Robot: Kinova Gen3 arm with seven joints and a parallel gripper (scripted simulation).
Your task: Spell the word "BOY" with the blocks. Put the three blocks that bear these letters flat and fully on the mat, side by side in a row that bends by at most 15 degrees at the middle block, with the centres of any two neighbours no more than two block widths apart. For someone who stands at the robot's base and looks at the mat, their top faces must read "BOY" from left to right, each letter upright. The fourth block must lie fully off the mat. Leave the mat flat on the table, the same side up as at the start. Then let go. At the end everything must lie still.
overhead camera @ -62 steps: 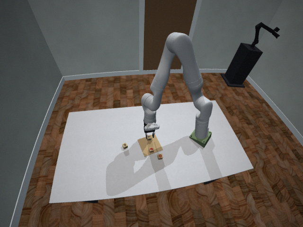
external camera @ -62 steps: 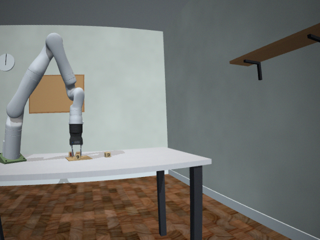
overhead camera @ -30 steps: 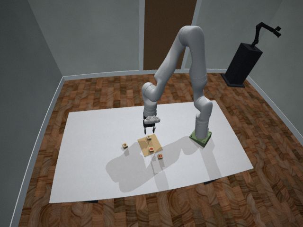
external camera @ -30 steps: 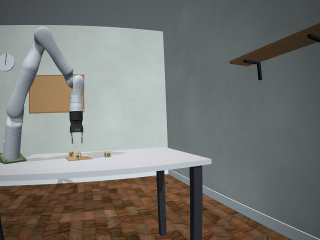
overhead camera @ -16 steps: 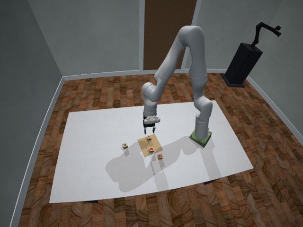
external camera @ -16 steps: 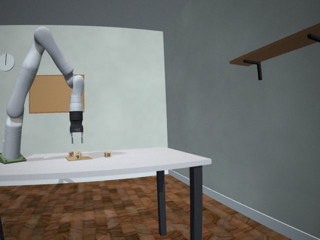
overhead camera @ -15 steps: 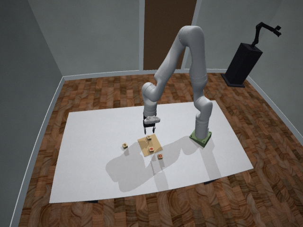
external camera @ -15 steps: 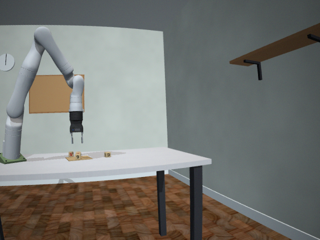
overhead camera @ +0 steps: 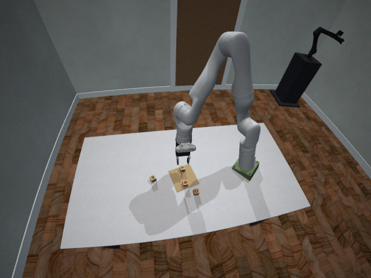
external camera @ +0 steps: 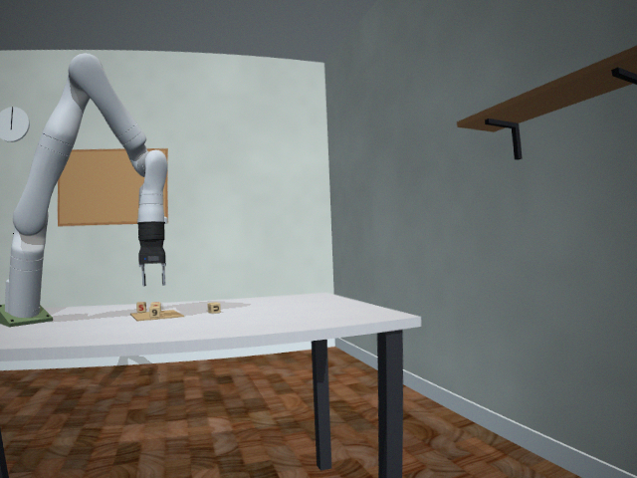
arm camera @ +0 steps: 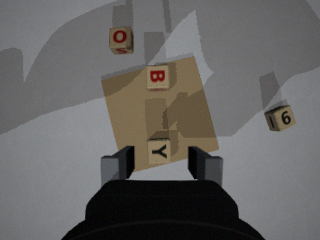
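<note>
A tan mat lies on the white table; it also shows in the wrist view. The Y block lies on the mat near one edge, also seen in the top view. The B block lies on the mat near the opposite edge. The O block lies on the table just off the mat. A fourth block marked 6 lies off the mat to the other side. My gripper hangs open and empty well above the Y block, as the exterior view shows.
The arm's green base stands on the table to one side of the mat. The arm's shadow falls across the mat and blocks. A black pedestal with a small arm stands on the floor away from the table.
</note>
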